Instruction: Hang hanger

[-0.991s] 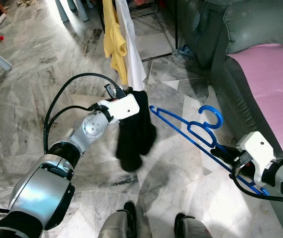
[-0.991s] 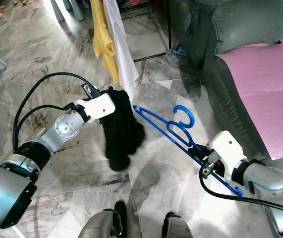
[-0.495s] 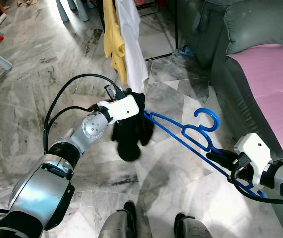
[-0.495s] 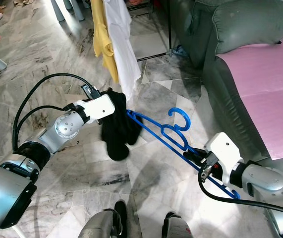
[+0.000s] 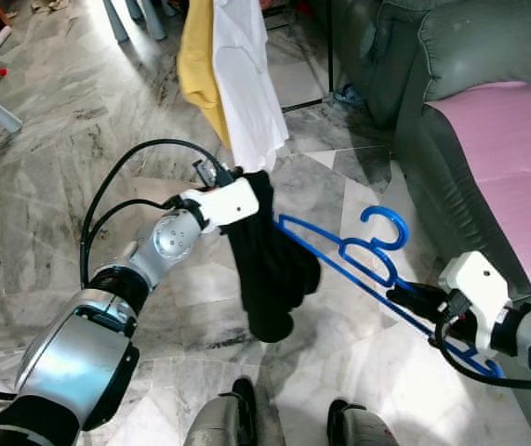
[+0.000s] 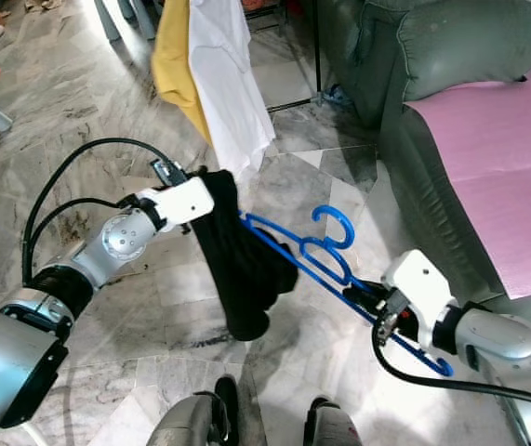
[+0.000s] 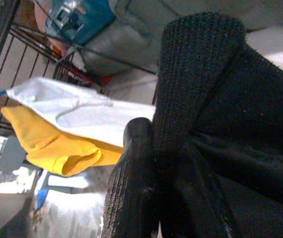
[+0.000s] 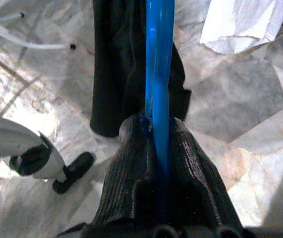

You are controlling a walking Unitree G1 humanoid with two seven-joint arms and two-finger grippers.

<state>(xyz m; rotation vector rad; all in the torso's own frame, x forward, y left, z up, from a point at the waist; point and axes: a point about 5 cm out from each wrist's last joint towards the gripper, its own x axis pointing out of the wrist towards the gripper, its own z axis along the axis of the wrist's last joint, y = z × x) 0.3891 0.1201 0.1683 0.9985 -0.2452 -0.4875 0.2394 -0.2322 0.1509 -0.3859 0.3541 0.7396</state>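
Note:
A blue plastic hanger point(image 5: 358, 265) is held out flat over the marble floor, its hook point(image 5: 384, 226) pointing away from me. My right gripper point(image 5: 412, 299) is shut on the hanger's near end; the blue bar point(image 8: 159, 74) runs between its two black fingers point(image 8: 131, 168). A black garment point(image 5: 270, 265) hangs from my left gripper point(image 5: 249, 182), which is shut on its top edge point(image 7: 181, 124). The hanger's far tip reaches the garment at about mid-height; whether it is inside the cloth I cannot tell.
A yellow shirt point(image 5: 198, 65) and a white shirt point(image 5: 249, 84) hang on a black clothes rack straight ahead. A grey sofa point(image 5: 451, 56) with a pink cover point(image 5: 521, 158) stands at the right. My two feet point(image 5: 284, 418) show at the bottom.
The black garment has dropped longer and swung right, under the hanger's far end. The hanger sits at about the same height. The hanging shirts have swung outward.

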